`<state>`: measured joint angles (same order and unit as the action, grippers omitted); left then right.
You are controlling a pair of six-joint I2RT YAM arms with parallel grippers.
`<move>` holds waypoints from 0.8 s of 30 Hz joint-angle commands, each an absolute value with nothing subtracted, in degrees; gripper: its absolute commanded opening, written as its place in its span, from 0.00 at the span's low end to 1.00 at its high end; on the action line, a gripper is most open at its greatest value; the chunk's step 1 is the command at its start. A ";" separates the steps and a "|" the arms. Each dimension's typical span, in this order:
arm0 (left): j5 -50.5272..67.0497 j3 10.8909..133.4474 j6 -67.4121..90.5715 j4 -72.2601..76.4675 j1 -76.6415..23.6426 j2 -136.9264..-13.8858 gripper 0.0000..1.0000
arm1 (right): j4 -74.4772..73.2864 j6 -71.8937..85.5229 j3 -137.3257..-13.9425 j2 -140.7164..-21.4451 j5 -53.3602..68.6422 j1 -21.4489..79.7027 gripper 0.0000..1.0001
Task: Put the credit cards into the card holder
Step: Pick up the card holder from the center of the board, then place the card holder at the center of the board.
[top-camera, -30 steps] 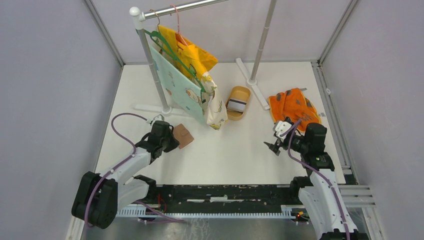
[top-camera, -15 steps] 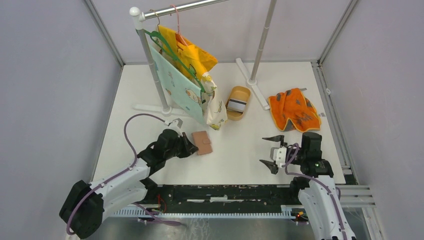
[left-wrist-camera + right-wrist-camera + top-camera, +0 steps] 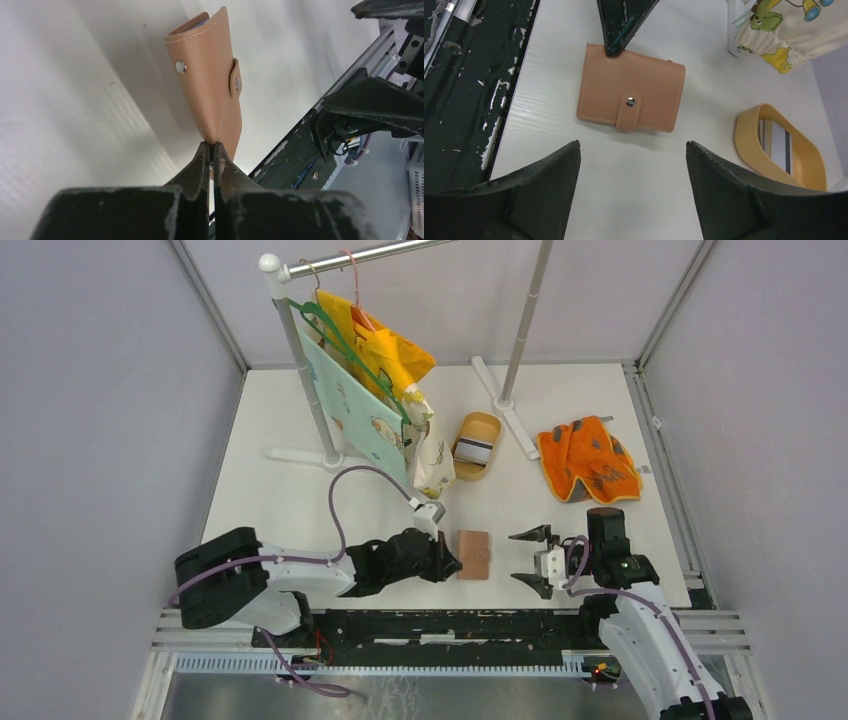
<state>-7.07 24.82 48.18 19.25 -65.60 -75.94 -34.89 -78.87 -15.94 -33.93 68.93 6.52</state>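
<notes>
"What stands on the table (image 3: 300, 510)?"

"My right gripper (image 3: 514, 558) hangs with jaws wide apart, empty. My left gripper (image 3: 212, 152) is pinched tight on the card holder's edge."

"And the smaller things?"

"The tan dish (image 3: 484, 420) sits well back. The card holder (image 3: 649, 85) lies snapped closed between my grippers. The credit cards (image 3: 473, 451) lie in the dish."

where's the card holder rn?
Top view: the card holder is at the front-centre of the table, between the grippers; the left gripper pinches its left edge, the open right gripper faces it from the right.
</notes>
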 commanded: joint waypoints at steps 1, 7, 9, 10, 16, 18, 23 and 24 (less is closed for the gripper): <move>-13.02 29.80 51.94 30.71 -69.18 -82.61 0.02 | -28.20 -72.61 -15.44 -34.91 69.02 8.65 0.79; -15.01 32.66 53.51 33.20 -70.23 -87.24 0.02 | -23.30 -66.87 -15.40 -38.30 62.74 12.55 0.65; -15.32 33.55 53.28 33.56 -70.64 -88.04 0.02 | -22.01 -65.64 -15.67 -39.91 60.19 14.10 0.62; -15.25 34.20 52.99 33.58 -70.79 -88.56 0.02 | -21.34 -64.87 -15.80 -40.80 59.07 14.76 0.61; -15.02 36.42 50.34 33.59 -72.12 -91.96 0.02 | -16.52 -60.07 -16.10 -43.12 52.06 17.22 0.58; -15.16 36.77 49.66 33.47 -72.50 -92.72 0.02 | -15.49 -59.33 -15.85 -42.95 50.43 17.27 0.58; -15.56 37.92 48.72 32.31 -72.98 -94.59 0.02 | -16.44 -61.82 -15.76 -43.35 47.70 17.63 0.58; -15.56 38.20 48.65 32.09 -73.10 -95.02 0.02 | -16.80 -62.50 -15.81 -43.50 47.40 17.78 0.58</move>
<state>-13.47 35.11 51.03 29.67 -72.51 -93.82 -17.80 -61.30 -15.38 -43.22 50.09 17.15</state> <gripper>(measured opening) 0.037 0.581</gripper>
